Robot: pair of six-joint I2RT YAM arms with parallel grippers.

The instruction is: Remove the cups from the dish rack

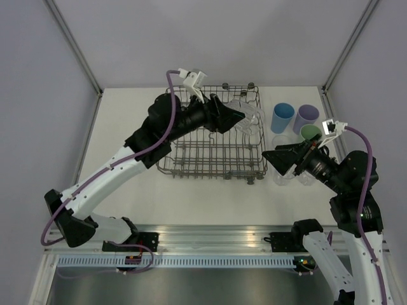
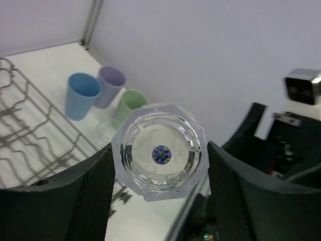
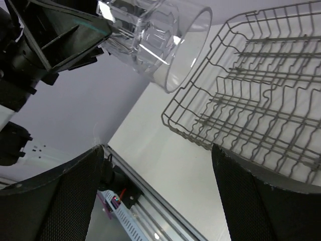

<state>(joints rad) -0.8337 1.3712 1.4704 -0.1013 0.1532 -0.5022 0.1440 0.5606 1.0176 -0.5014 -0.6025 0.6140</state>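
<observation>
My left gripper [image 1: 243, 115] is shut on a clear cup [image 2: 161, 153] and holds it on its side above the right end of the grey wire dish rack [image 1: 210, 152]. The cup's faceted base faces the left wrist camera; its open mouth [image 3: 183, 47] shows in the right wrist view. My right gripper [image 1: 267, 157] is open and empty, just right of the rack and high over the table. The blue cup [image 1: 282, 118], lavender cup [image 1: 306, 118] and green cup [image 1: 311, 132] stand on the table right of the rack. A clear cup [image 2: 108, 128] stands near them.
Faint clear cups [image 1: 280, 174] stand on the table under my right arm, partly hidden by it. The rack [image 3: 251, 90] fills the upper right of the right wrist view. A metal rail [image 1: 210, 238] runs along the table's near edge. Grey walls close the back and sides.
</observation>
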